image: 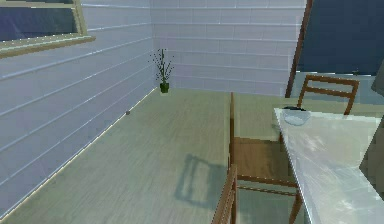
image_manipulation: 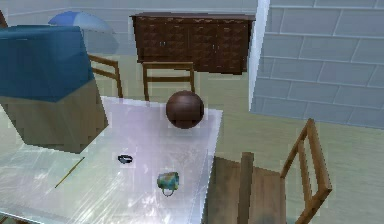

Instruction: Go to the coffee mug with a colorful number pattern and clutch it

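A small teal object with mixed colours (image_manipulation: 168, 182) lies on the pale glossy table (image_manipulation: 150, 140) near its front edge in the arm side view; its shape is too small to name for sure. A little to its left is a small dark ring-shaped thing (image_manipulation: 125, 158). A thin yellow pencil (image_manipulation: 69, 172) lies further left. Behind them on the table rests a dark brown ball (image_manipulation: 185, 109).
A big box with a blue top (image_manipulation: 50, 85) takes up the table's left. Wooden chairs (image_manipulation: 270, 190) (image_manipulation: 168, 78) ring it; a dark sideboard (image_manipulation: 195, 40) stands against the back wall. In the forward view, a table (image: 330, 150) with a bowl (image: 295, 115), chairs (image: 255, 155), a potted plant (image: 163, 72), open floor on the left.
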You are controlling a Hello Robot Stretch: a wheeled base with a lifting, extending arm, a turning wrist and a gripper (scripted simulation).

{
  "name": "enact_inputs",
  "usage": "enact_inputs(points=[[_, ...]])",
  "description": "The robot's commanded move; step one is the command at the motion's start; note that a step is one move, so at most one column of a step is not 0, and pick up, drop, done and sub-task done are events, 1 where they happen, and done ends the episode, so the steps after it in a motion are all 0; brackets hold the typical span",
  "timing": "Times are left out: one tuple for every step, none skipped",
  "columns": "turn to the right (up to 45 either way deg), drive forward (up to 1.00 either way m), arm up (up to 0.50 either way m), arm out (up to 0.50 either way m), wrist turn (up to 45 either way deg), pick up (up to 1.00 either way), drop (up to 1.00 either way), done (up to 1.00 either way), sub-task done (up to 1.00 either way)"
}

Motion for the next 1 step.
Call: enact_inputs(points=[[0.0,0.00,0.50,0.00,0.0,0.00,0.00,0.00,0.00]])
